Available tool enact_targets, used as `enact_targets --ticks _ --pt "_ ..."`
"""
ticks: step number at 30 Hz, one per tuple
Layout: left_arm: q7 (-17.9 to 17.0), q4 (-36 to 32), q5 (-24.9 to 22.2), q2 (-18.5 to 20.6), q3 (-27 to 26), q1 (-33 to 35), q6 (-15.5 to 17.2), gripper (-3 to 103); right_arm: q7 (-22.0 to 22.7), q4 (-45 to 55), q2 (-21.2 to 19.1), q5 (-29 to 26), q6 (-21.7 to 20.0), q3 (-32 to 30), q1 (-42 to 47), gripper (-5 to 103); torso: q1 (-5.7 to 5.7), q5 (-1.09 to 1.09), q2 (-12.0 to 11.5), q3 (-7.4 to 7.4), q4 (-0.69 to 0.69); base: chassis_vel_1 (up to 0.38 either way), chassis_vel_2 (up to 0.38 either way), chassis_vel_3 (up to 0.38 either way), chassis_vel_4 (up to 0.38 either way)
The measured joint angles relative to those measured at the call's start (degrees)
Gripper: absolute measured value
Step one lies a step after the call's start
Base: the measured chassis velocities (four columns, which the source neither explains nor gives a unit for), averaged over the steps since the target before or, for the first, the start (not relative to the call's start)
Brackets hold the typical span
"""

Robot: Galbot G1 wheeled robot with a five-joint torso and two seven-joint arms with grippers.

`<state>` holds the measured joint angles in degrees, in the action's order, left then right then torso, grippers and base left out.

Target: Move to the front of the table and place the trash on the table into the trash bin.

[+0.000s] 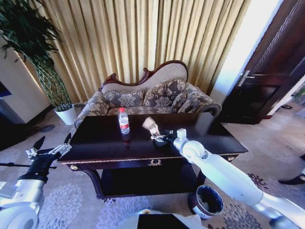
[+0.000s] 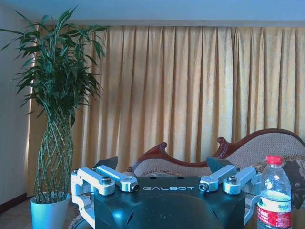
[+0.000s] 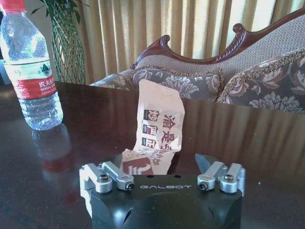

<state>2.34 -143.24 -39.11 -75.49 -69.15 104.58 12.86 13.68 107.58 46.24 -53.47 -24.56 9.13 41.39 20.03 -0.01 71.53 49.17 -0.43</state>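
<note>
Your left gripper (image 1: 51,149) idled spread beside the table (image 1: 95,148), bottle (image 1: 124,121) upright mid-top, right gripper (image 1: 156,136) closing on the paper wrapper (image 1: 150,126), pickup underway; next, carry it to the bin (image 1: 207,201).

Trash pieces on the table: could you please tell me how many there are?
2: a bottle standing mid-table, and a paper wrapper at the right gripper. The arm could hide more.
</note>
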Motion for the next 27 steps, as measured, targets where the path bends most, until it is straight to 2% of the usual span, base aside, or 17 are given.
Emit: enact_targets --ticks 4,6,8,9,13,15,16,18,19,22,24,25,27 --pt "-0.2 0.0 0.0 0.0 0.0 0.0 0.0 100 -0.1 -0.1 -0.1 0.2 0.4 -0.2 0.1 67 0.00 0.00 0.0 0.00 0.00 0.000 0.000 0.000 0.000" --pt "-0.2 0.0 0.0 0.0 0.0 0.0 0.0 100 -0.1 0.0 -0.1 0.3 0.5 -0.3 0.2 67 0.00 0.00 0.0 0.00 0.00 0.000 0.000 0.000 0.000" --pt "-0.2 0.0 0.0 -0.1 0.0 0.0 0.0 100 -0.1 0.2 -0.2 0.8 0.6 -0.5 0.7 56 0.00 0.00 0.0 0.00 0.00 0.000 0.000 0.000 0.000" --pt "-0.2 0.0 0.0 -0.1 0.0 0.0 0.0 100 -0.1 0.2 -0.2 0.8 0.6 -0.5 0.7 56 0.00 0.00 0.0 0.00 0.00 0.000 0.000 0.000 0.000" --pt "-0.2 0.0 0.0 -0.2 0.0 0.0 0.0 100 -0.2 0.8 -0.3 1.1 0.6 -1.4 1.2 35 0.00 0.00 0.0 0.00 0.00 0.000 0.000 0.000 0.000" --pt "-0.2 0.0 0.0 -0.2 0.0 0.0 0.0 100 -0.2 0.9 -0.3 1.1 0.6 -1.5 1.3 35 0.00 0.00 0.0 0.00 0.00 0.000 0.000 0.000 0.000" --pt "-0.2 0.0 0.0 -0.2 0.1 0.0 0.0 100 -0.2 1.1 -0.3 1.1 0.5 -1.9 1.3 27 0.00 0.00 0.0 0.00 0.00 0.000 0.000 0.000 0.000" --pt "-0.2 0.0 0.0 -0.2 0.1 0.0 0.0 100 -0.2 2.0 -0.6 1.1 0.5 -2.9 1.7 37 0.00 0.00 0.0 0.00 0.00 0.000 0.000 0.000 0.000" --pt "-0.2 0.0 0.0 -0.2 0.1 0.0 0.0 100 -0.2 2.0 -0.6 1.1 0.5 -2.9 1.7 37 0.00 0.00 0.0 0.00 0.00 0.000 0.000 0.000 0.000" --pt "-0.2 0.0 0.0 -0.2 0.2 -0.3 0.0 100 -0.3 4.2 -1.5 1.1 0.3 -4.9 3.8 53 0.00 0.00 0.0 0.00 0.00 0.000 0.000 0.000 0.000" --pt "-0.1 0.0 0.0 -0.2 0.2 -0.3 0.0 100 -0.3 4.9 -1.7 1.1 0.1 -5.5 4.8 53 0.00 0.00 0.0 0.00 0.00 0.000 0.000 0.000 0.000" --pt "0.0 0.0 0.1 -0.2 0.3 -0.4 0.0 100 -0.3 5.9 -2.0 1.2 -0.3 -6.4 6.1 64 0.00 0.00 0.0 0.00 -0.01 0.000 0.000 0.000 0.000" --pt "0.0 0.0 0.1 -0.2 0.4 -0.4 0.0 100 -0.3 6.5 -2.1 1.2 -0.4 -6.8 6.9 64 0.00 0.00 0.0 0.00 -0.01 0.000 0.000 0.000 0.000"
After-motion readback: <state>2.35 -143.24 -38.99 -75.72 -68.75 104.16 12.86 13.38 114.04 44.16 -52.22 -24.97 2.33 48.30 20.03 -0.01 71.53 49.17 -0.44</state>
